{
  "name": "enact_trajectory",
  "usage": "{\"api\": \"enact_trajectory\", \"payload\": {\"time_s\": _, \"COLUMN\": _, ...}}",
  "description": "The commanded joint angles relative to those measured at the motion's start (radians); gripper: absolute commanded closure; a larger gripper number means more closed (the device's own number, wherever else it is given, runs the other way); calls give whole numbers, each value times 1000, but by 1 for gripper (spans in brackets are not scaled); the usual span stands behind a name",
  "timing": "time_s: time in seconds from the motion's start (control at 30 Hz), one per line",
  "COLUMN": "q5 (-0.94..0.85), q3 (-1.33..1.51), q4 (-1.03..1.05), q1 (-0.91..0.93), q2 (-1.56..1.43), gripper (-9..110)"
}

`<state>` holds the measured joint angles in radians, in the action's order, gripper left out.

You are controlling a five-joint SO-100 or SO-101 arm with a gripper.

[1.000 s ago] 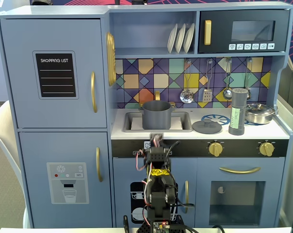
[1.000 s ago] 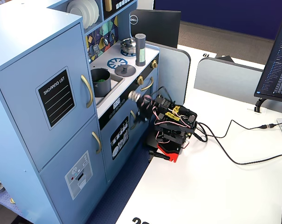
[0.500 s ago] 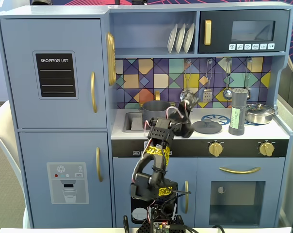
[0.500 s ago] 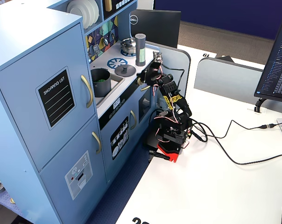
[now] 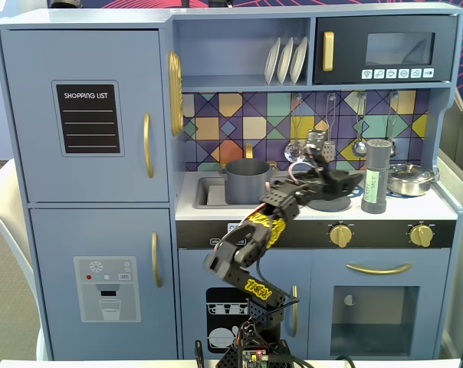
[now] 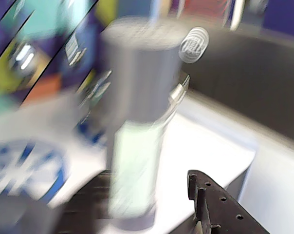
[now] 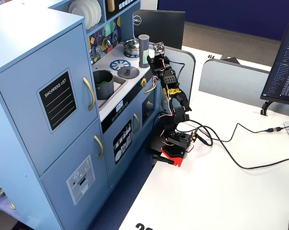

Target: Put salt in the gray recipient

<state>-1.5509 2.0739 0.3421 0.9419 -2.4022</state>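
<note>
My jaws, their opening hard to tell, hover just left of the upright salt [image 5: 375, 177] in a fixed view; gray recipient [image 5: 247, 181] sits farther left.

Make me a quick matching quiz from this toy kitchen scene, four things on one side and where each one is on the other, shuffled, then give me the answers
Things:
1. salt shaker
2. gray pot
3. shiny steel pan
4. white plates

Places, as a fixed view shows them:
A. on the shelf left of the microwave
B. in the sink
C. on the counter's far right end
D. upright on the counter, between the arm and the steel pan

Pairs: 1-D, 2-B, 3-C, 4-A
</note>
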Motion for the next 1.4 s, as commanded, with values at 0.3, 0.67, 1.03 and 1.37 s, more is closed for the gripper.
{"api": "enact_trajectory", "payload": {"time_s": 0.3, "q5": 121, "q3": -164, "q4": -356, "q1": 31, "q2": 402, "gripper": 47}}
{"api": "enact_trajectory", "payload": {"time_s": 0.67, "q5": 87, "q3": -428, "q4": -434, "q1": -11, "q2": 703, "gripper": 53}}
{"api": "enact_trajectory", "payload": {"time_s": 1.03, "q5": 29, "q3": -525, "q4": -457, "q1": -57, "q2": 770, "gripper": 70}}
{"api": "enact_trajectory", "payload": {"time_s": 1.37, "q5": 227, "q3": -480, "q4": -491, "q1": -60, "q2": 707, "gripper": 101}}
